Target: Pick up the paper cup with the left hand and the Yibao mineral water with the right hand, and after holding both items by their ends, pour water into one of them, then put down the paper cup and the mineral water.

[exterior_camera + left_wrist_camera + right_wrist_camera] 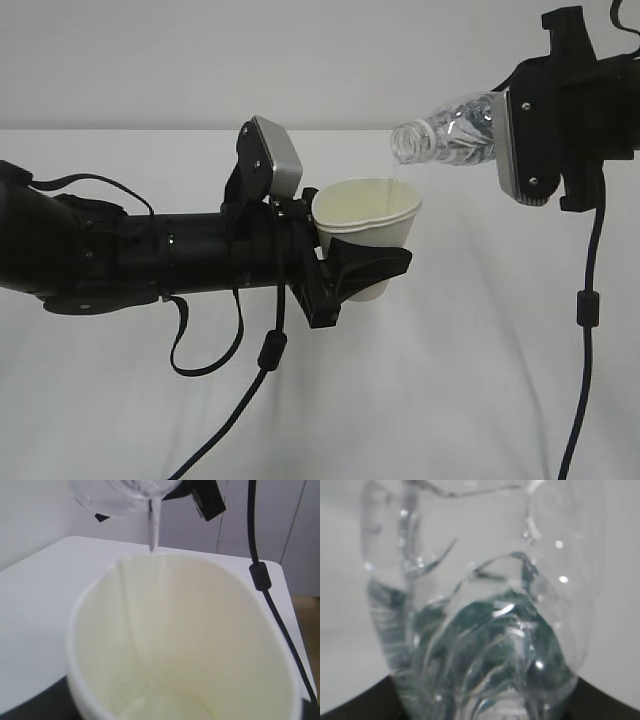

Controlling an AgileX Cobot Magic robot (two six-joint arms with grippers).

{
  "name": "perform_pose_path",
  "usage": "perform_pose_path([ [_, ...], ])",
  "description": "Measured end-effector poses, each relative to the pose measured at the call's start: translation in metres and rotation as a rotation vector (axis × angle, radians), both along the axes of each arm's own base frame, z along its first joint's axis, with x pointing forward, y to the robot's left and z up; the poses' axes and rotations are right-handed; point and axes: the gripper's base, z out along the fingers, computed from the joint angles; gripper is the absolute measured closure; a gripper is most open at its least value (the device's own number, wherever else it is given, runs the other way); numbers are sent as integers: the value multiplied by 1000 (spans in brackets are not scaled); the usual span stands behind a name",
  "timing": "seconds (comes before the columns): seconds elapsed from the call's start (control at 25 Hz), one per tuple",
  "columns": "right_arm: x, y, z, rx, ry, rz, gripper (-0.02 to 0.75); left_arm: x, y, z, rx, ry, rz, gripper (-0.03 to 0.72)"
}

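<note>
Right gripper point(505, 140) clamps bottle point(445, 133), left gripper point(345, 275) clamps cup point(368, 222); keep bottle mouth above cup rim, tilt slowly, stream centred.

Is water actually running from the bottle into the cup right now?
Yes: the left wrist view shows a thin stream falling from the bottle mouth into the paper cup.

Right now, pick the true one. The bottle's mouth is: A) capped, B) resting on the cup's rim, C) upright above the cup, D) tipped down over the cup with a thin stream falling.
D: the Yibao mineral water tilts mouth-down over the paper cup, a thin stream falling.
</note>
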Motion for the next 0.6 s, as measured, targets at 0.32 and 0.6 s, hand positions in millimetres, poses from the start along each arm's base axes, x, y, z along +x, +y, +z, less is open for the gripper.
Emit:
perform_pose_path([
  [0.32,0,0,0,-3,-1,2,372,0,0,0,0,0,0,288],
  [0.6,0,1,0,-18,-5,19,374,0,0,0,0,0,0,288],
])
